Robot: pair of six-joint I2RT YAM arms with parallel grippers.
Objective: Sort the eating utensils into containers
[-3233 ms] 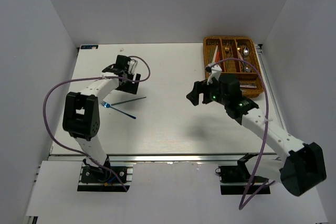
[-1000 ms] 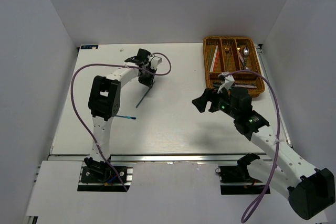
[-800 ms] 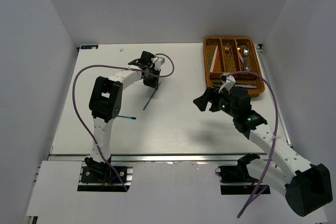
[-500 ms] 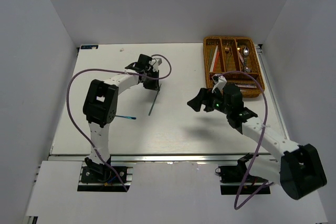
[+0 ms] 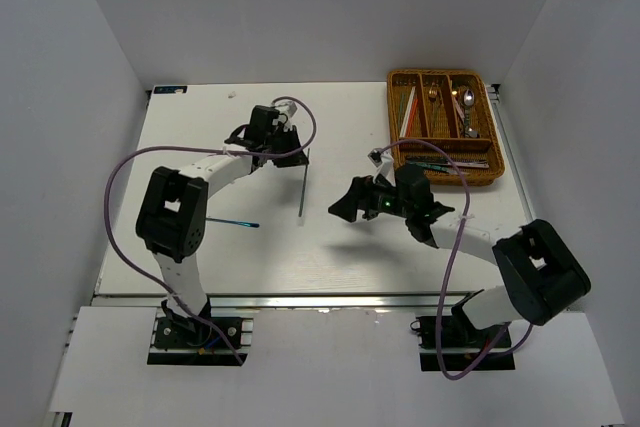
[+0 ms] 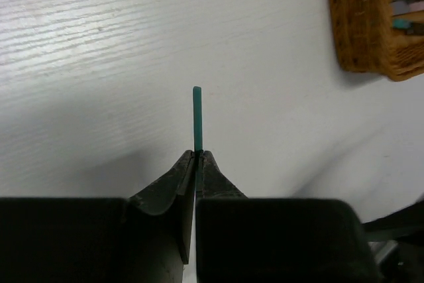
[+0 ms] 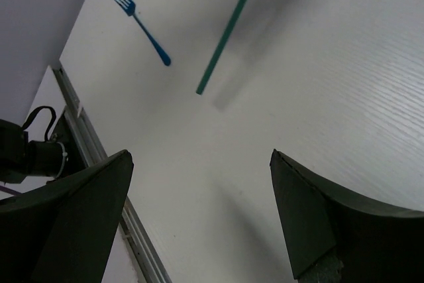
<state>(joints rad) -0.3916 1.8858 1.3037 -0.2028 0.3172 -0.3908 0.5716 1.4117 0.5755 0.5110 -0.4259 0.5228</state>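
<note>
My left gripper (image 5: 296,151) is shut on the upper end of a thin teal-blue chopstick (image 5: 303,185), which hangs over the middle of the table. In the left wrist view the chopstick (image 6: 197,118) sticks out past the closed left gripper (image 6: 197,155). A blue fork (image 5: 236,222) lies on the table at the left, also seen in the right wrist view as the fork (image 7: 140,26) beside the chopstick (image 7: 228,28). My right gripper (image 5: 350,200) hovers open and empty to the right of the chopstick; its wrist view shows the right gripper (image 7: 199,154) with jaws wide apart. The wicker tray (image 5: 396,122) holds several utensils.
The tray stands at the back right corner, near the right wall; its corner (image 6: 361,24) shows in the left wrist view. A metal rail (image 7: 99,157) runs along the table's near edge. Purple cables loop off both arms.
The left gripper has carried the chopstick to the right, and the stick has swung from slanted to nearly straight. The right arm has swung left and lower toward the table's middle, jaws still open.
</note>
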